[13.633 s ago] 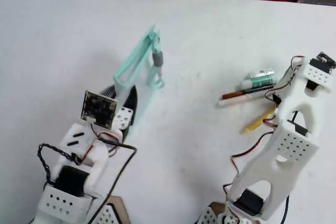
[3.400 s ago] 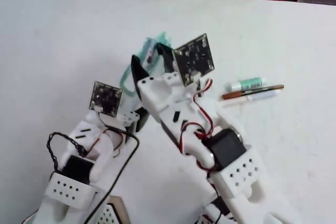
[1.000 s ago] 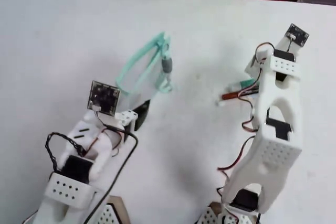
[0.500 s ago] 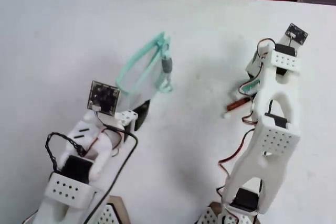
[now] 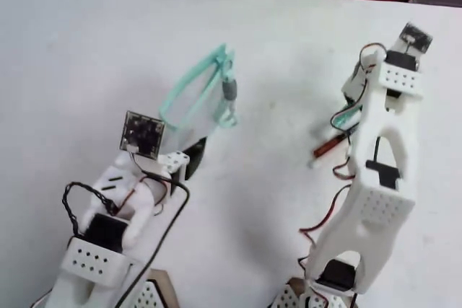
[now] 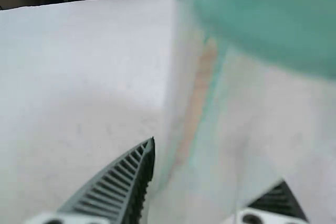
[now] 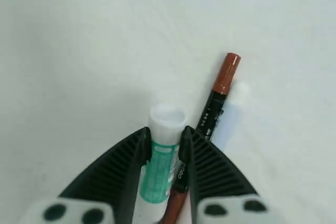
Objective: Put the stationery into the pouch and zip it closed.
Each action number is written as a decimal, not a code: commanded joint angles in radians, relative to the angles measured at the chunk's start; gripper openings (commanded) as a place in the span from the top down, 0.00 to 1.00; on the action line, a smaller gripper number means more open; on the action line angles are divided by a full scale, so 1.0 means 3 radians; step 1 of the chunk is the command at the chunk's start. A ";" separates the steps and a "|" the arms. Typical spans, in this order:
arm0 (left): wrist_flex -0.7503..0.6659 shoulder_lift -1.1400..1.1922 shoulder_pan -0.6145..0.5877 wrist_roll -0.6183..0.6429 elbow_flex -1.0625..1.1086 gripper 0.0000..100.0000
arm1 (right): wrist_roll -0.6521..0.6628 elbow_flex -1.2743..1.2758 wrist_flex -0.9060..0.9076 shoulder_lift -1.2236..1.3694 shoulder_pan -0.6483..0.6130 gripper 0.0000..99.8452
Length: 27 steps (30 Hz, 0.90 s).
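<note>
The right tool [image 7: 165, 131] clamps the glue stick [image 7: 160, 177], half-hiding the pen [image 7: 220, 87]; left tool [image 6: 215, 163] grips the blurred pouch [image 6: 252, 35].

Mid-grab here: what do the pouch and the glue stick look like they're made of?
The pouch looks like thin soft plastic, translucent with a teal tint and teal edging; the white table shows through its wall. The glue stick is probably hard plastic, with a smooth white cap and a green printed label; it looks round and undented between the fingers of the right gripper.
</note>
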 commanded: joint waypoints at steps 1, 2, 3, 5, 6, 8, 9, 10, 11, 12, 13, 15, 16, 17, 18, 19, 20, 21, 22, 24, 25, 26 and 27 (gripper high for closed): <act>-0.0015 -0.0038 0.0003 0.0036 -0.0077 0.75 | 0.0020 -0.0097 0.0156 -0.0642 -0.0049 0.98; -0.0015 -0.0038 0.0003 0.0036 -0.0077 0.75 | 0.0020 -0.0097 0.0212 -0.0780 -0.0059 0.98; -0.0015 -0.0038 0.0003 0.0036 -0.0077 0.75 | 0.0020 -0.0097 0.0258 -0.0913 -0.0110 0.98; -0.0010 -0.0038 0.0003 0.0036 -0.0077 0.75 | 0.0046 -0.0097 0.0345 -0.1143 -0.0192 0.98; -0.0010 -0.0038 0.0003 0.0036 -0.0077 0.75 | 0.0092 -0.0097 0.0391 -0.1250 -0.0228 0.98; -0.0005 -0.0038 0.0003 0.0036 -0.0077 0.75 | 0.0138 -0.0097 0.0453 -0.1445 -0.0309 0.98; -0.0005 -0.0038 0.0003 0.0036 -0.0077 0.75 | 0.0143 -0.0097 0.0488 -0.1537 -0.0340 0.98; -0.0005 -0.0038 0.0003 0.0036 -0.0077 0.75 | 0.0159 -0.0097 0.0514 -0.1634 -0.0361 0.98; -0.0005 -0.0038 0.0003 0.0036 -0.0077 0.75 | 0.0159 -0.0097 0.0540 -0.1716 -0.0391 0.98; -0.0005 -0.0038 0.0003 0.0036 -0.0077 0.75 | 0.0159 -0.0097 0.0565 -0.1793 -0.0417 0.98; -0.0005 -0.0038 0.0003 0.0036 -0.0077 0.75 | 0.0159 -0.0097 0.0596 -0.1854 -0.0427 0.98; -0.0005 -0.0038 0.0003 0.0036 -0.0077 0.75 | 0.0164 -0.0097 0.0632 -0.1961 -0.0432 0.98; -0.0005 -0.0038 0.0003 0.0036 -0.0077 0.75 | 0.0164 -0.0092 0.0652 -0.2002 -0.0432 0.98; -0.0005 -0.0038 0.0003 0.0036 -0.0077 0.75 | 0.0164 -0.0092 0.0673 -0.2038 -0.0432 0.98; -0.0005 -0.0038 0.0003 0.0031 -0.0077 0.75 | 0.0179 -0.0092 0.0678 -0.2069 -0.0432 0.98; -0.0005 -0.0038 0.0003 0.0031 -0.0077 0.75 | 0.0230 -0.0092 0.0703 -0.2089 -0.0432 0.98; -0.0005 -0.0038 0.0003 0.0031 -0.0077 0.75 | 0.0261 -0.0092 0.0729 -0.2115 -0.0432 0.98; -0.0005 -0.0038 0.0003 0.0031 -0.0077 0.75 | 0.0276 -0.0092 0.0744 -0.2135 -0.0432 0.98; -0.0005 -0.0038 0.0003 0.0031 -0.0077 0.75 | 0.0276 -0.0092 0.0749 -0.2140 -0.0432 0.98; -0.0005 -0.0038 0.0003 0.0031 -0.0077 0.75 | 0.0297 -0.0107 0.0770 -0.2171 -0.0478 0.98; -0.0005 -0.0038 0.0003 0.0031 -0.0077 0.75 | 0.0302 -0.0097 0.0765 -0.2197 -0.0499 0.98; -0.0005 -0.0038 0.0003 0.0031 -0.0077 0.75 | 0.0302 -0.0092 0.0770 -0.2207 -0.0519 0.98; -0.0005 -0.0038 0.0003 0.0031 -0.0077 0.75 | 0.0307 -0.0092 0.0770 -0.2212 -0.0529 0.98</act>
